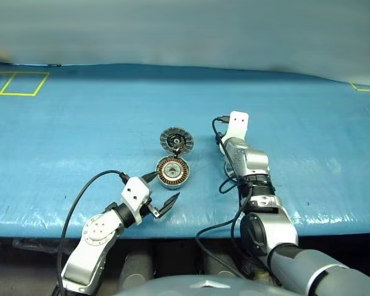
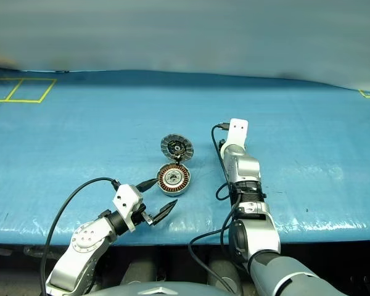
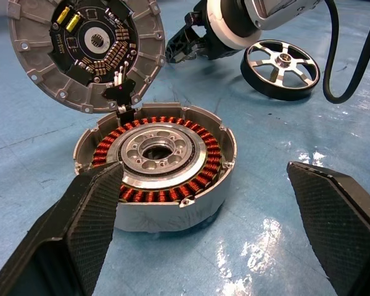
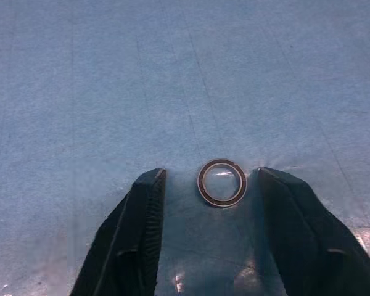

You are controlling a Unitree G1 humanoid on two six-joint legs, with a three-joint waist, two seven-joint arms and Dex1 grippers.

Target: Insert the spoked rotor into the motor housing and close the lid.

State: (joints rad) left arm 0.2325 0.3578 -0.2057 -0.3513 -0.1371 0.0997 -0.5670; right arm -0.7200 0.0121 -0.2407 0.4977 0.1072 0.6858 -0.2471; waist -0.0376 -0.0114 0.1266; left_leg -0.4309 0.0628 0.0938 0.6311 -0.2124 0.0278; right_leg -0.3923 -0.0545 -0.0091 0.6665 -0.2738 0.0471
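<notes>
Right gripper (image 4: 209,185) low on the blue plastic table sheet (image 1: 80,123), jaws partly apart astride a small dark thin ring (image 4: 222,183), nothing gripped; rotor step not begun.

Ring lies flat between the fingertips, touching neither as far as I can tell. Left gripper (image 3: 203,203) hangs wide open and empty just before the shallow round grey motor housing with copper windings (image 3: 157,157). Round grey ribbed lid with its dark circuit centre (image 3: 83,46) leans open at the housing's far edge; can't tell whether it's joined there. Silvery six-spoked rotor wheel (image 3: 282,66) lies flat on the sheet, untouched, just beside the right arm's wrist. Judgement: the ring looks like the part wanted now; next move needs the right gripper closed on it. Head views: right arm hides the rotor and the ring.
</notes>
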